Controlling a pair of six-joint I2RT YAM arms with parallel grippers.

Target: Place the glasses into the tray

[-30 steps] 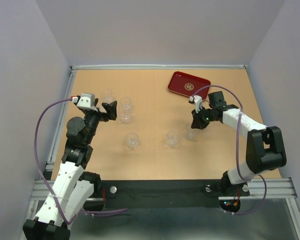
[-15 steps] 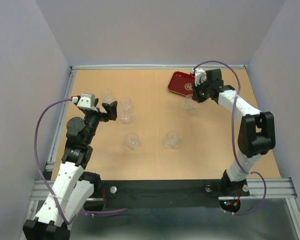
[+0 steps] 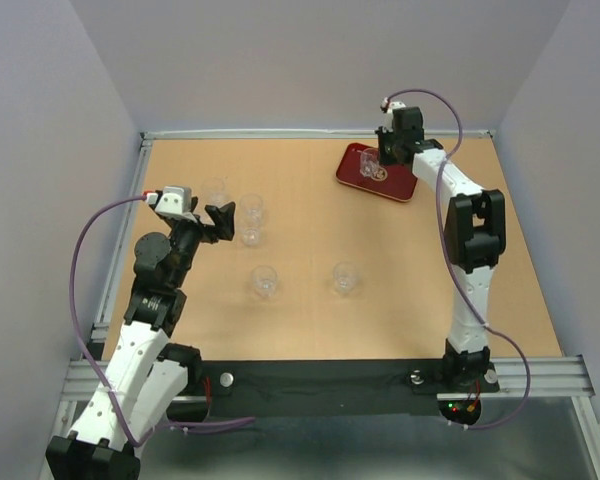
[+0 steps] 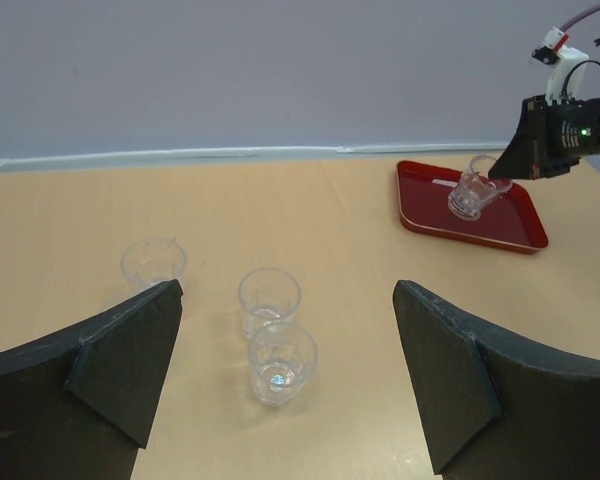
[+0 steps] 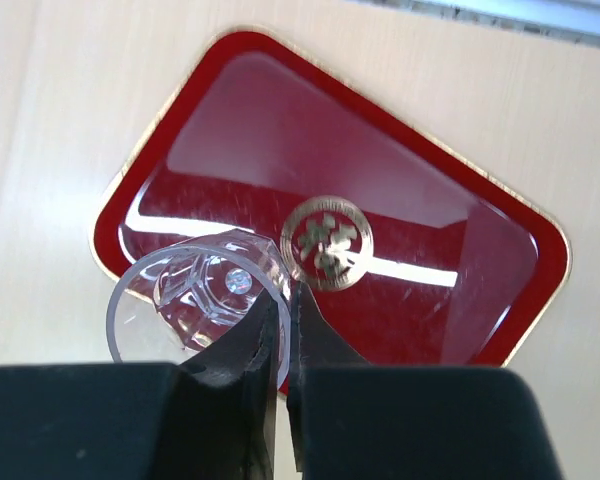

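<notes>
Bright, even light from overhead. The glasses (image 4: 269, 298) cast only faint, soft shadows on the table (image 4: 360, 230). White glare streaks cross the glossy tray (image 5: 430, 330) in the right wrist view; all views are sharp.

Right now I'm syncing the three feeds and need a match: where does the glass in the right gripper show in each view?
Top external: the held glass is in the upper right, over the left part of the tray.
Left wrist: upper right, held glass tilted above the tray, at the right gripper.
Right wrist: lower left, held glass pinched at its rim.
Shared landmark: the dark red tray.
</notes>
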